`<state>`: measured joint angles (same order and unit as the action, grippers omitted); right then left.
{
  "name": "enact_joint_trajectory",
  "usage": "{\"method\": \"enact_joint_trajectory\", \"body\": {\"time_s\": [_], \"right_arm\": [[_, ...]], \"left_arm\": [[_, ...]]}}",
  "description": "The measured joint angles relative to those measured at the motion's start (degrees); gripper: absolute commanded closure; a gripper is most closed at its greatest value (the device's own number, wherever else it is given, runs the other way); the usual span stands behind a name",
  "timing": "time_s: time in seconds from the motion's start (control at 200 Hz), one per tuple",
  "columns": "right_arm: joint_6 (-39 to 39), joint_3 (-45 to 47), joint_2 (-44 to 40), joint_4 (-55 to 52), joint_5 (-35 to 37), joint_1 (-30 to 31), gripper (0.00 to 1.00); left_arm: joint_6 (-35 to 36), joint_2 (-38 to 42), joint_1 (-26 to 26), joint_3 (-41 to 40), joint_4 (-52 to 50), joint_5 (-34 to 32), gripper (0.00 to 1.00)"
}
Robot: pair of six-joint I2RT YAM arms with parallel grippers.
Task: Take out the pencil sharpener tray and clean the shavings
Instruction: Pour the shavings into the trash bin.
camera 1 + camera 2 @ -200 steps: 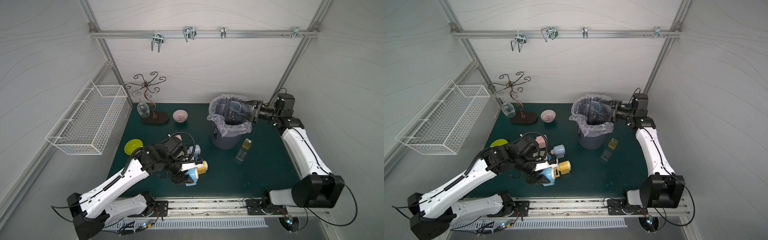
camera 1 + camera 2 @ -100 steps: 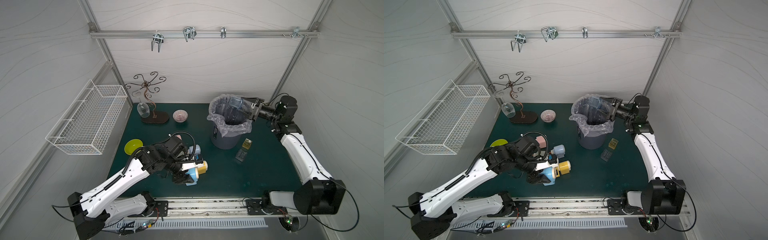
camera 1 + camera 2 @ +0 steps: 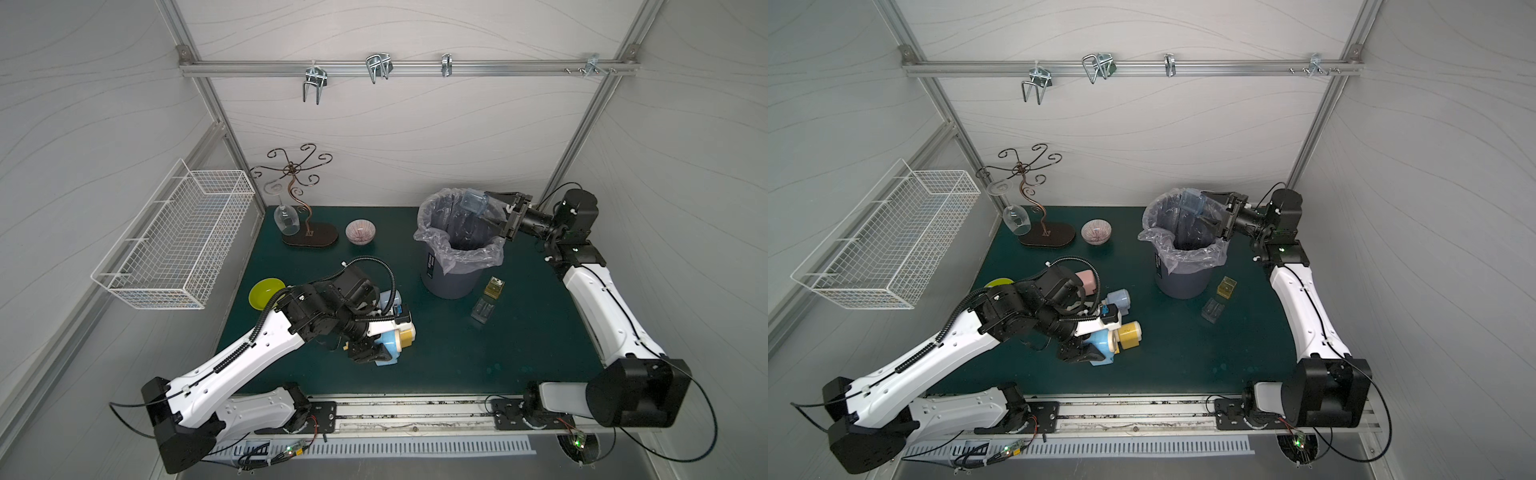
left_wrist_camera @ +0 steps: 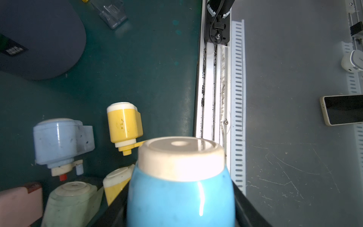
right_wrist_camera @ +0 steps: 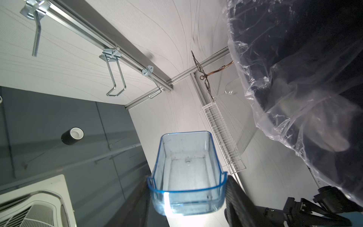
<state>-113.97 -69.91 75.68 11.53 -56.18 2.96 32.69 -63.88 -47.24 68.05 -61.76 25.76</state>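
In both top views, the dark inside of the bin [image 3: 451, 278] hid its contents, so the shavings could not be made out. The right gripper [image 3: 489, 206] reached over the bin's mouth. Its fingers pinched one end of the clear blue tray [image 3: 475, 202], which hung tilted near the back rim. The left gripper [image 3: 383, 338] sat low on the green mat [image 3: 457, 361], clamped around a bright blue sharpener [image 3: 388, 351]. Its arm covered most of the sharpeners behind it. The front middle of the mat lay open between the two arms.

In the left wrist view, the bright blue sharpener [image 4: 180, 196] filled the lower frame and was cut off below. Black fingers [image 4: 243, 206] pressed on both its flanks. A yellow sharpener [image 4: 124, 123] lay just beside it, and the mat's edge and the rail [image 4: 209, 98] ran near.

In the right wrist view, both fingers were blurred, each against a side of the tray [image 5: 188, 176]. The tray's floor showed only faint specks. The crinkled liner [image 5: 294, 98] hung close by.
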Motion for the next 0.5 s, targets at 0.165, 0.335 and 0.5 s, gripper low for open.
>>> {"method": "enact_joint_trajectory", "body": {"time_s": [0.165,0.335,0.5], "right_arm": [[-3.3,3.7,2.3,6.0,-2.0,0.1,1.0],[4.7,-1.7,2.9,-5.1,-3.7,0.3,1.0],[20.0,-11.4,3.0,-19.1,-3.6,1.0,1.0]], "left_arm": [[2.9,-4.0,0.5,5.8,-2.2,-0.4,1.0],[6.3,-7.2,4.1,9.8,-4.6,0.0,1.0],[10.7,-9.2,12.8,14.7,-6.0,1.8,1.0]]}}
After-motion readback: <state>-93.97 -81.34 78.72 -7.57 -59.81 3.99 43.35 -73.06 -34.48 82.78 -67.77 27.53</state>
